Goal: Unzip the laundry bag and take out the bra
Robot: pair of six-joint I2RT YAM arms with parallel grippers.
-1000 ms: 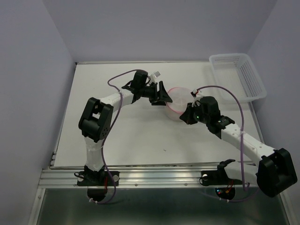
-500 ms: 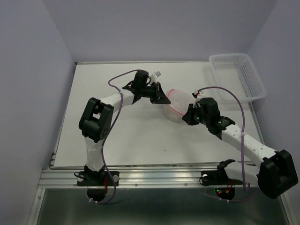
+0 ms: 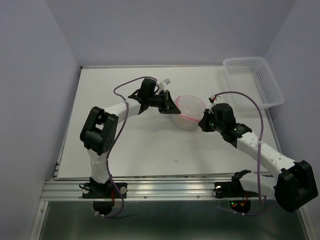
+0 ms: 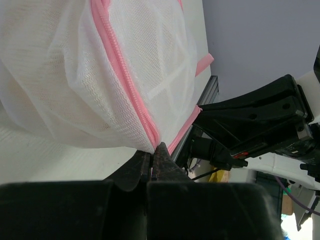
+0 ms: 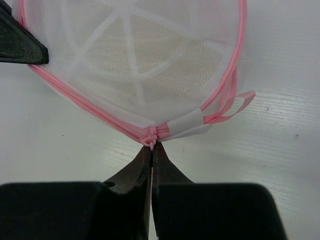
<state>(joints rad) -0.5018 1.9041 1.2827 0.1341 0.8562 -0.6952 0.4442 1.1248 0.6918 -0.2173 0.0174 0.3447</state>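
The laundry bag (image 3: 189, 110), a round white mesh pouch with a pink zipper rim, sits mid-table between both arms. My left gripper (image 3: 173, 107) is shut on its left rim; in the left wrist view the fingertips (image 4: 155, 148) pinch the mesh right at the pink zipper (image 4: 122, 65). My right gripper (image 3: 204, 120) is shut on the bag's pink zipper pull (image 5: 151, 139), its tips (image 5: 152, 146) meeting just beside a white fabric tab (image 5: 186, 121). The bra (image 5: 140, 55) shows as a tan patch through the mesh, inside the bag.
A white plastic lattice basket (image 3: 255, 80) stands at the table's back right corner. A pink ribbon loop (image 5: 236, 104) hangs off the bag beside the tab. The right arm's black wrist (image 4: 260, 120) is close behind the bag in the left wrist view.
My left gripper has gone from open to shut on the bag's left rim. The bag has shifted slightly and stands up rounder. The right gripper has stayed shut on the pull.
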